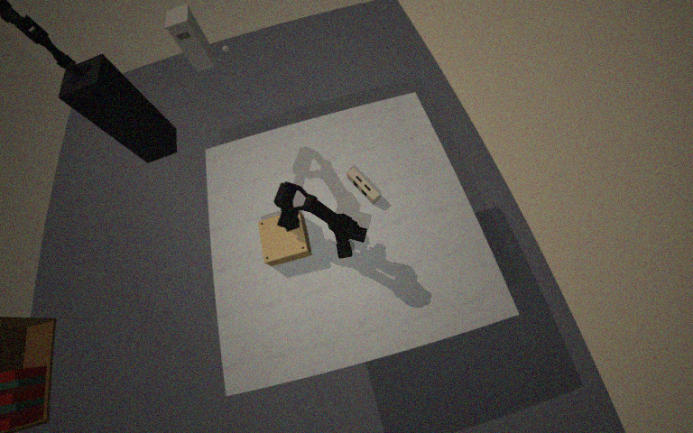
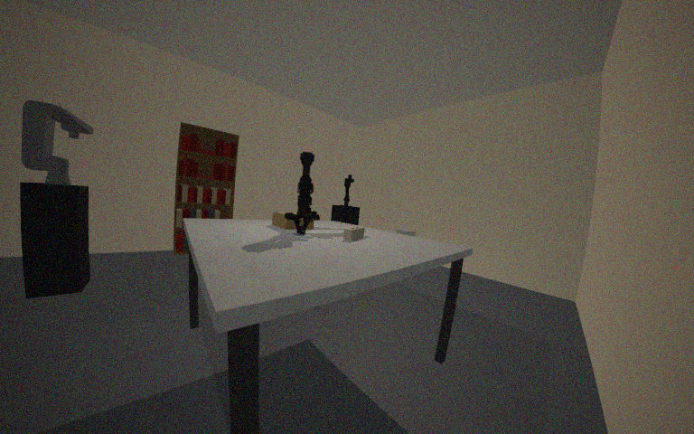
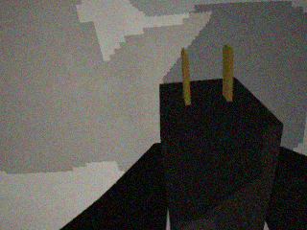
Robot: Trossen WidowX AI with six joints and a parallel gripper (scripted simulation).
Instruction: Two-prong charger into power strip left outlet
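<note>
Seen from above, the black robot arm (image 1: 318,210) (image 2: 305,189) stands on a wooden block (image 1: 281,242) (image 2: 282,220) on the white table (image 1: 327,336) (image 2: 286,271). Its gripper (image 1: 345,249) (image 2: 302,228) (image 3: 202,149) is clenched around the black charger (image 1: 345,252) (image 2: 301,231) (image 3: 211,144), with a finger against each side of the body. The wrist view shows two brass prongs (image 3: 227,74) pointing toward 12 o'clock, outside the outlets. From the gripper in the top view, the wooden block lies toward 9 o'clock, and the power strip (image 1: 361,183) (image 2: 353,234) lies between 12 and 1 o'clock, well apart from the charger. The strip's long side runs from 11 to 5 o'clock, with dark slots on its upper face. Whether the charger touches the table cannot be told. Around the table's middle, a black pedestal (image 1: 117,109) stands toward 10 o'clock, a pale post (image 1: 191,38) toward 11 and a bookshelf (image 1: 51,370) (image 2: 178,174) toward 8. In the exterior view, a gray robot arm (image 2: 37,136) on a black stand (image 2: 55,238) is toward 9 o'clock.
</note>
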